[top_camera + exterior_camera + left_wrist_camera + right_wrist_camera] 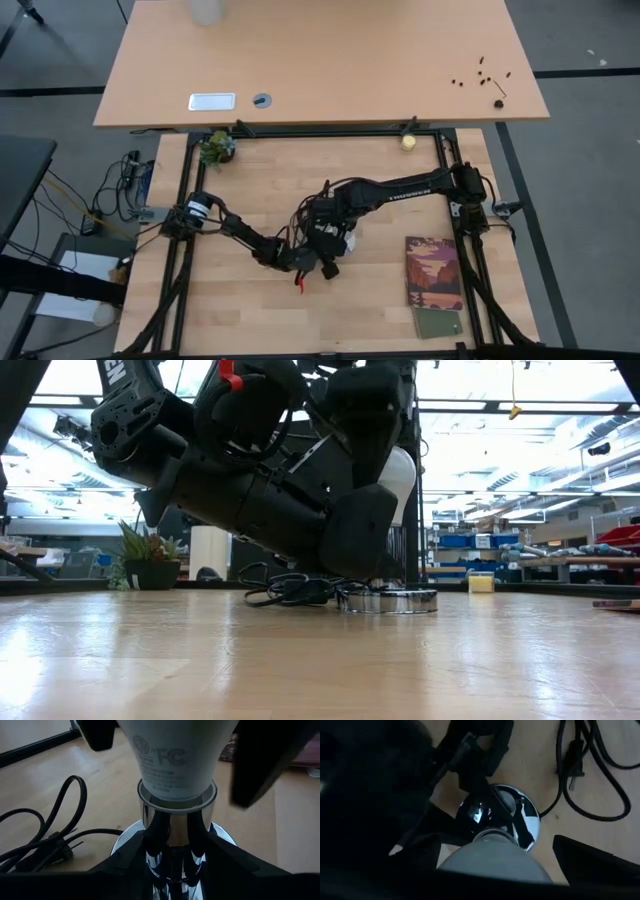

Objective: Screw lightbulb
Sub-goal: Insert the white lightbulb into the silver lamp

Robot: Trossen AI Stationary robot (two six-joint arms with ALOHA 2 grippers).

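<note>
Low view, nearest first: bare wood bench (300, 660). Just past it both arms bunch together over the silver lamp base (388, 600) at bench centre. Black cord (285, 592) coils at the base's 9 o'clock, touching it.

Left gripper (172, 865): low, fingers clamped either side of the shiny chrome socket stem (172, 827), grasping it just above the base disc. Dark fingers (125, 865) press the stem from both sides.

Lightbulb (172, 755): upright, white, neck seated in the socket collar, printed marks on its lower part. In low view the bulb (398, 475) shows as a white curve between the dark arm links, straight above the base. How far it is threaded in — can't tell.

Right gripper (495, 845): above the bulb, looking down its length; fingers spread wide, released. One finger (600, 862) stands clear of the pale bulb (490, 857); no contact seen.

High view: grippers meet near bench centre (325, 245). Booklet (433, 270) at 3 o'clock from them, well apart, smaller green card just below it. Potted plant (217, 148) at 11 o'clock, far edge. Small yellowish cylinder (408, 142) at 1 o'clock, far edge. Beyond: second bench (320, 60), small dark bits at its right end.
</note>
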